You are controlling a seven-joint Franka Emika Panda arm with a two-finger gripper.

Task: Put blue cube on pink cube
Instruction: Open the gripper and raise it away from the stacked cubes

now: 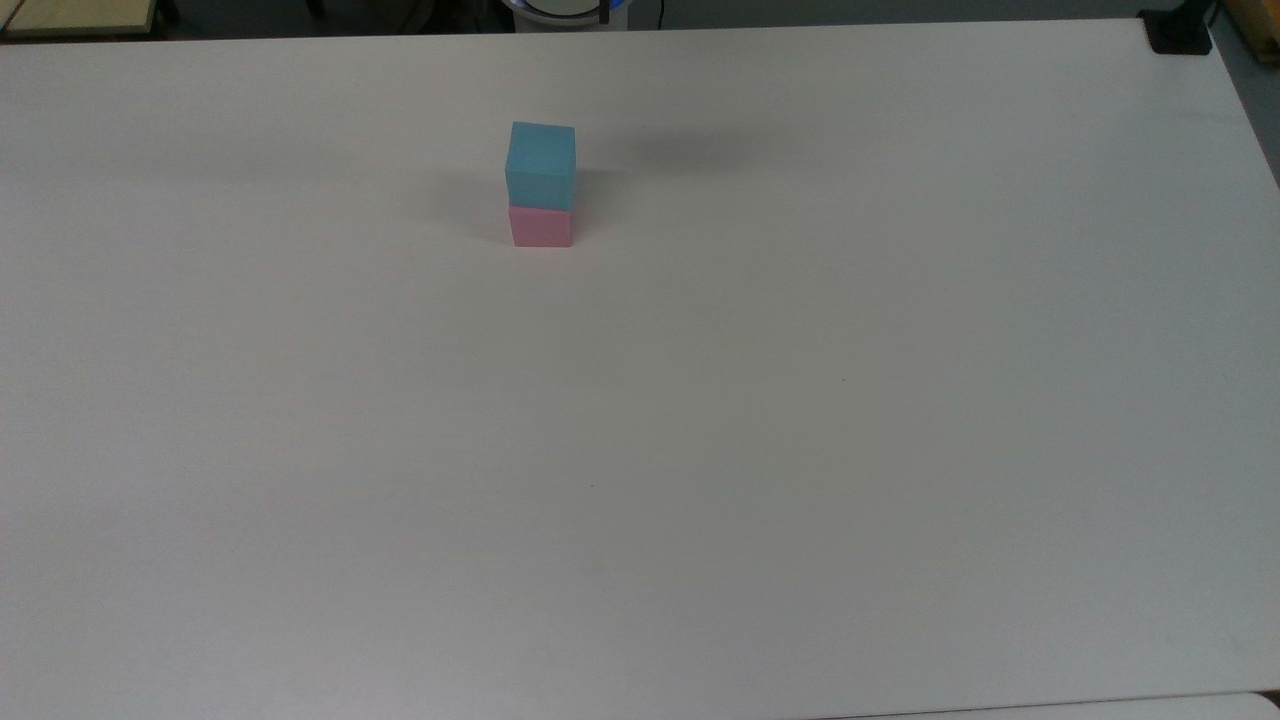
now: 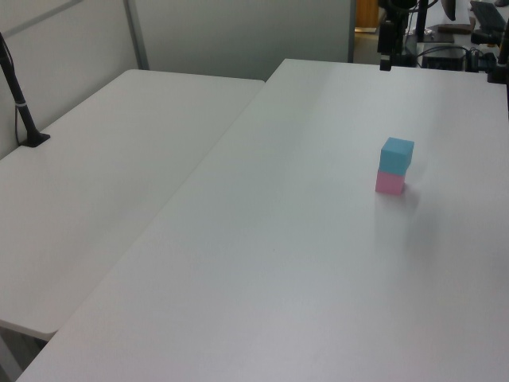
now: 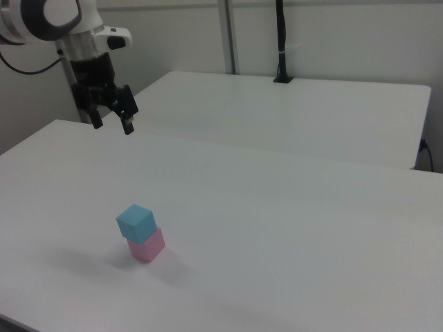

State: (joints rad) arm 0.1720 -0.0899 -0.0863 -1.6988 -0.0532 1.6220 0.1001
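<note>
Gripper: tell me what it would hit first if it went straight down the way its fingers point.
Probably the blue cube: the open gripper hangs high above the blue cube stacked on the pink cube, though depth is uncertain.

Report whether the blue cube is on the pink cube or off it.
On. The blue cube rests on the pink cube, turned slightly, while the gripper hangs open and apart.
</note>
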